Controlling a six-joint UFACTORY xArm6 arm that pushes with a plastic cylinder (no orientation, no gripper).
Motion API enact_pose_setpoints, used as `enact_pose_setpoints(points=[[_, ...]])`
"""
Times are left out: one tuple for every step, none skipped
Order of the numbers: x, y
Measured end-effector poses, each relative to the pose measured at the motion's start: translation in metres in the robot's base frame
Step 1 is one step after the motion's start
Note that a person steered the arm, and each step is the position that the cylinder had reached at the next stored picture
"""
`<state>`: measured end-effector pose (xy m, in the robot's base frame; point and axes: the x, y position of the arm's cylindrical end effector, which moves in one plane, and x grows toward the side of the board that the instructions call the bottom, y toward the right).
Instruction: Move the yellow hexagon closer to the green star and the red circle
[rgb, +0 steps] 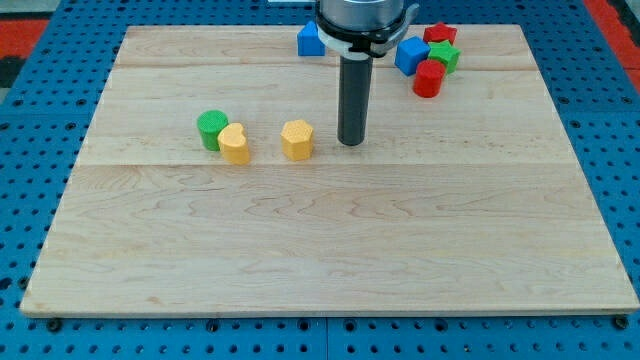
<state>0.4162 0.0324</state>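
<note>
Left of centre on the table sits the yellow hexagon, standing alone, and my tip is just beside it on the view's right, a small gap showing between them. No gripper on this rig to spread or press together, only the bare rod, and it touches nothing.

Up at the view's top right is the goal: the red circle with the green star just behind it, packed together with a blue block and another red block. That cluster is well apart from the hexagon.

Trouble, as I judge it: my tip is on the wrong side. A push from here would send the hexagon toward the view's left, straight at the yellow heart and the green cylinder touching it. I reckon the tip has to swing round to the hexagon's lower left first. An off-centre shove could also spin the block off the rod, and too much drive near the end would scatter that tight group.

Room looks generous: bare wood lies between hexagon and cluster. Another blue block sits near the top edge, off the likely line. The cluster itself is close to the table's top edge, so overshoot has little margin.
</note>
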Motion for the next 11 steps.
enact_pose_setpoints(points=[[0.049,-0.029],[0.057,-0.127],[0.051,-0.200],[0.024,-0.192],[0.005,-0.137],[-0.004,-0.076],[-0.004,-0.018],[-0.004,-0.016],[0.020,-0.013],[0.008,0.009],[-0.063,0.040]])
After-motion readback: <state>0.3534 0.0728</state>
